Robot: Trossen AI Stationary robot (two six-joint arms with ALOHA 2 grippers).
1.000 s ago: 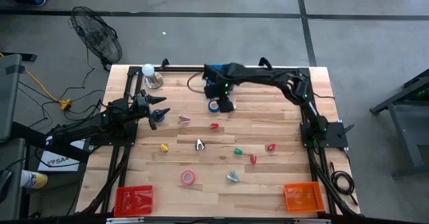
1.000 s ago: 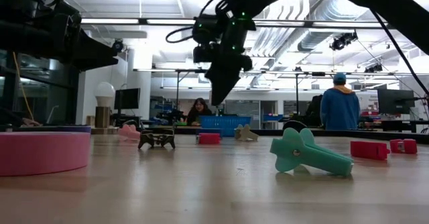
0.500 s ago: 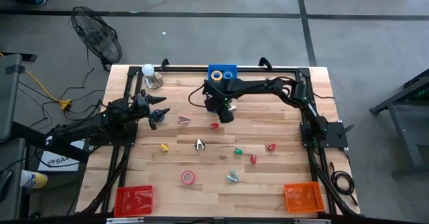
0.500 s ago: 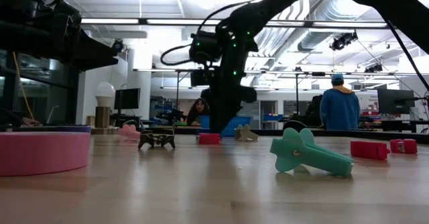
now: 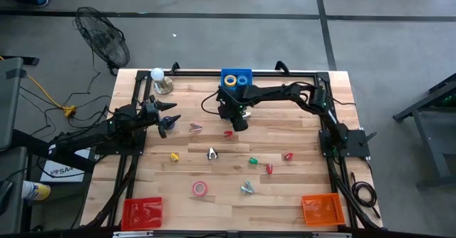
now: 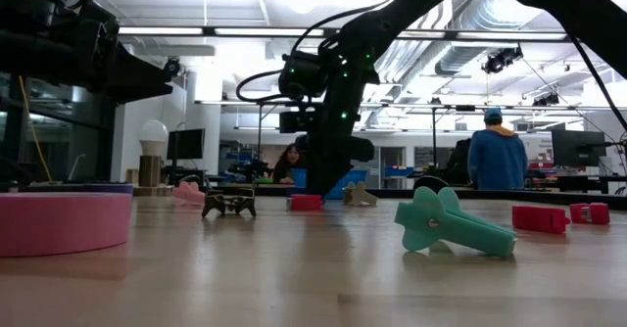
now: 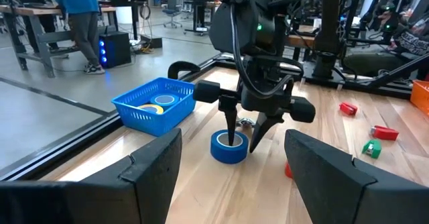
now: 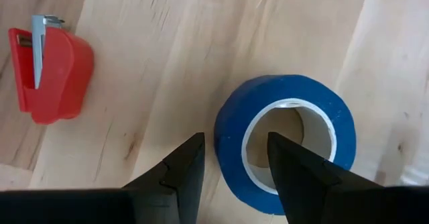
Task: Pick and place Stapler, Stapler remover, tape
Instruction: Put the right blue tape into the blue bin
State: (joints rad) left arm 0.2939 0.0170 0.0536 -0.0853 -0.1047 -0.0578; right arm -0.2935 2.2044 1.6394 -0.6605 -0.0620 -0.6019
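Tape roll, blue: your high view hides it under the right gripper, just in front of the blue basket. Left wrist view: one finger inside the ring, one outside, part-open, straddling its wall. Left gripper idles wide at the table's left edge.

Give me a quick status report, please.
Right gripper open, straddling wall of blue tape roll on table. Left gripper open, waiting at left edge. Red stapler beside roll, clear.

From above, the right arm hides your blue tape; pink roll cut off low.
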